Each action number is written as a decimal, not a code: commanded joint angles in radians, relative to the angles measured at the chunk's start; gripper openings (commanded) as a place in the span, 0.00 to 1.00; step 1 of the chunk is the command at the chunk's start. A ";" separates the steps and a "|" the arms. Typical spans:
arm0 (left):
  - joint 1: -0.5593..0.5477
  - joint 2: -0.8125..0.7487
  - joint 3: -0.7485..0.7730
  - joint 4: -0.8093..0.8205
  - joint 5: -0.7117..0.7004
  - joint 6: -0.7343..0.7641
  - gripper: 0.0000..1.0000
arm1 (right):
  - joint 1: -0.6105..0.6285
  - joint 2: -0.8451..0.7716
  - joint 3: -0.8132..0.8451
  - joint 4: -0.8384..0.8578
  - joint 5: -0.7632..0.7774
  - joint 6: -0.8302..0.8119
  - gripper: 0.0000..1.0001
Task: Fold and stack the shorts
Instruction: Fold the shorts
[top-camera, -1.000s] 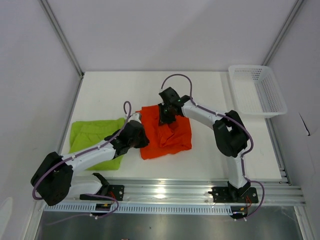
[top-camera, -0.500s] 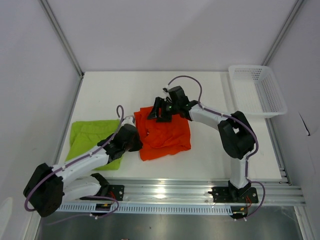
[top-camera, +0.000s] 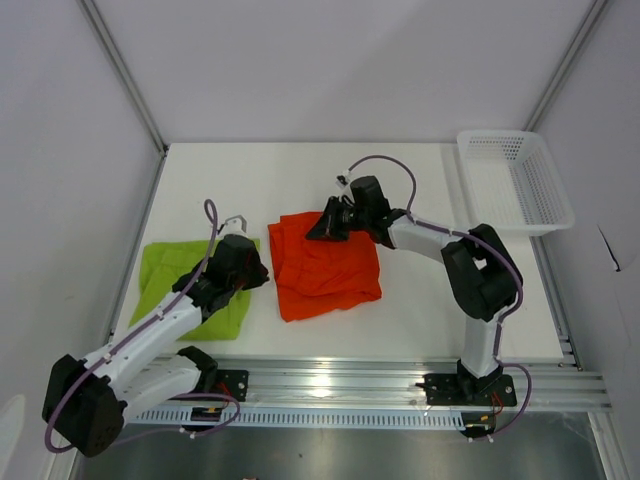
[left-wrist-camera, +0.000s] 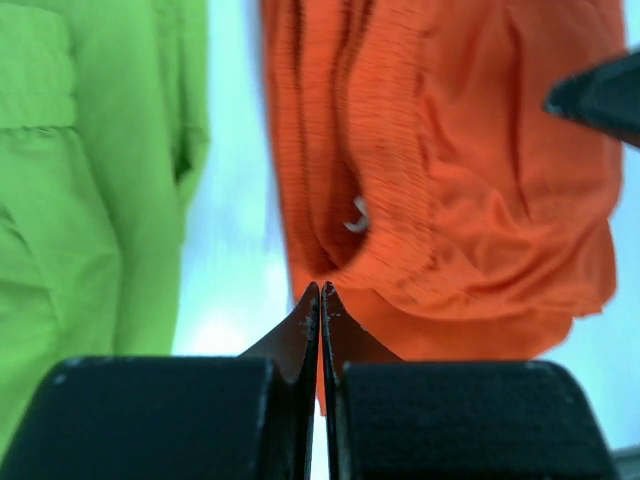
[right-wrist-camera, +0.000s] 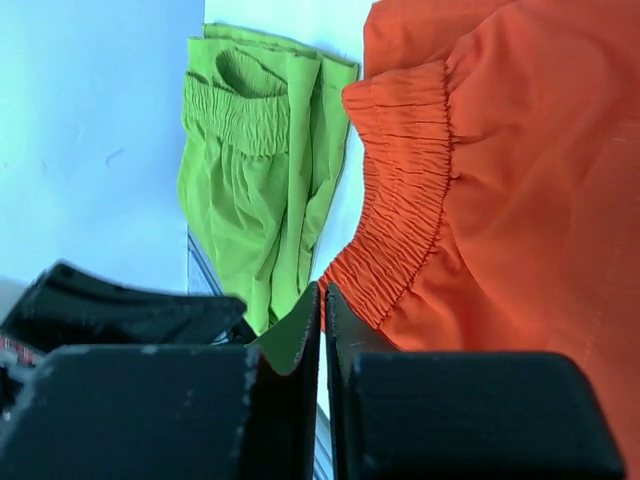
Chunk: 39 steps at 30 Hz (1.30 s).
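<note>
The right claw (right-wrist-camera: 322, 292), the nearer one, is clenched at the waistband corner of the orange shorts (top-camera: 330, 270). They lie rumpled ahead and to its right; whether cloth is pinched I cannot tell. The left claw (left-wrist-camera: 320, 295), clenched and empty, points between them and the green shorts (top-camera: 185, 270) on the desk (top-camera: 420, 190).

White worktop (top-camera: 420, 180) carries three items: lime green shorts (top-camera: 170, 270) flat near-left, orange-red shorts (top-camera: 330, 275) mid, rumpled, a bare strip between the two, and white mesh basket (top-camera: 560, 190) at the far-right corner.
</note>
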<state>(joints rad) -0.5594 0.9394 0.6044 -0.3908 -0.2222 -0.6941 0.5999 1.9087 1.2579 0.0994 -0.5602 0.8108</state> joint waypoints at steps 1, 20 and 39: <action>0.078 0.047 0.026 0.064 0.069 0.039 0.00 | 0.032 0.039 -0.005 0.088 -0.020 0.013 0.04; 0.216 0.599 0.181 0.289 0.093 0.039 0.00 | 0.254 0.093 -0.189 0.204 0.212 -0.085 0.00; 0.254 0.487 0.250 0.173 0.136 0.091 0.00 | 0.258 -0.059 -0.169 0.115 0.211 -0.279 0.25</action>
<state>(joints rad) -0.3126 1.4925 0.7860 -0.1715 -0.0967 -0.6456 0.8867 1.9385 1.0775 0.2699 -0.3069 0.5735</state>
